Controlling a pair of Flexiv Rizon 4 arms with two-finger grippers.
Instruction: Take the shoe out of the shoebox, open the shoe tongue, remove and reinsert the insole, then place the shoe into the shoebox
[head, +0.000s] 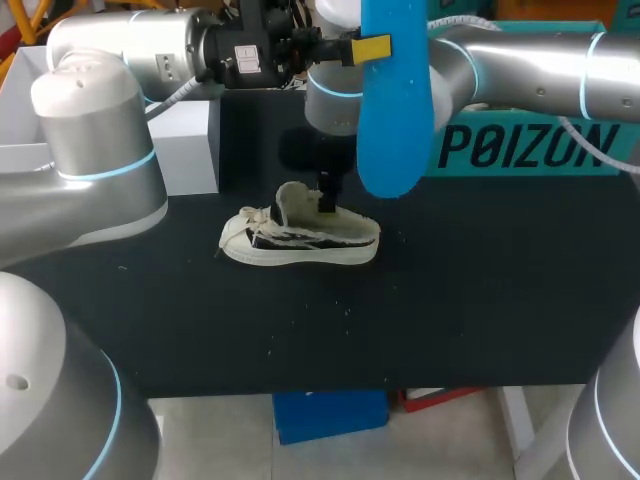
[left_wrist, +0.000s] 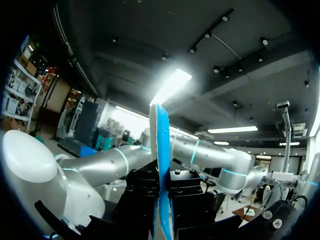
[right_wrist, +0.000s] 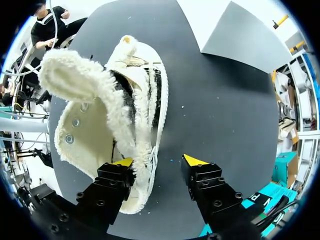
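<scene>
At table centre: cream low-top shoe (head: 300, 238) (right_wrist: 125, 100) upright on its sole on the black table (head: 450, 320), toe toward my left. Fleece-lined tongue (head: 290, 200) (right_wrist: 70, 75) is pulled up and open.

Left gripper (head: 365, 48) (left_wrist: 162, 192) is raised above the shoe, fingers pressed on both faces of the blue insole (head: 390, 100) (left_wrist: 161, 150), which hangs on edge, clear of the shoe.

Right gripper (head: 326, 200) (right_wrist: 157, 161) is down at the heel, fingers apart: one tip at the fleece collar, the other outside over bare table, not touching the shoe's side.

Teal shoebox (head: 530, 150) stands at the far right; a white box (head: 185, 145) at the far left.
</scene>
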